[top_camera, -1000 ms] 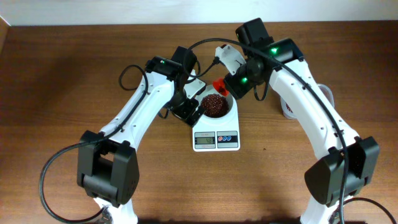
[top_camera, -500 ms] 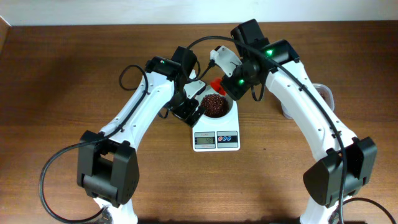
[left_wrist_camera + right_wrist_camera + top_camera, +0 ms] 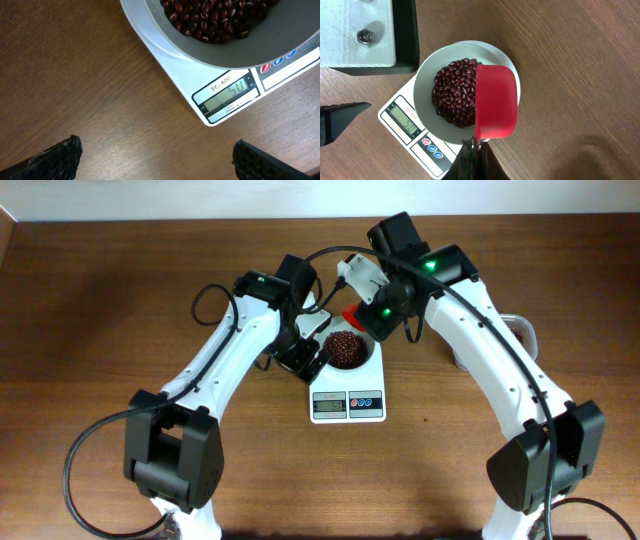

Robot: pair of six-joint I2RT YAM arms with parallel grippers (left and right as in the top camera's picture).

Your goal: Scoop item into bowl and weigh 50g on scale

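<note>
1. right wrist: right gripper [image 3: 476,159] clenched on red scoop [image 3: 495,102] above beans [image 3: 454,95] in bowl [image 3: 425,75] on scale [image 3: 412,137].
2. left wrist: left gripper [image 3: 157,160] spread wide, empty; display [image 3: 227,95] reads 50.
3. overhead alone shows tub [image 3: 520,330] by right arm [image 3: 500,370].

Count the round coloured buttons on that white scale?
3, in a row beside the grey display of the white digital scale: a red button nearest it, then two blue buttons.

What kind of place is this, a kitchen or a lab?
Probably a robotics lab bench: left arm and right arm at a wooden table, weighing beans in a bowl on a scale.
</note>
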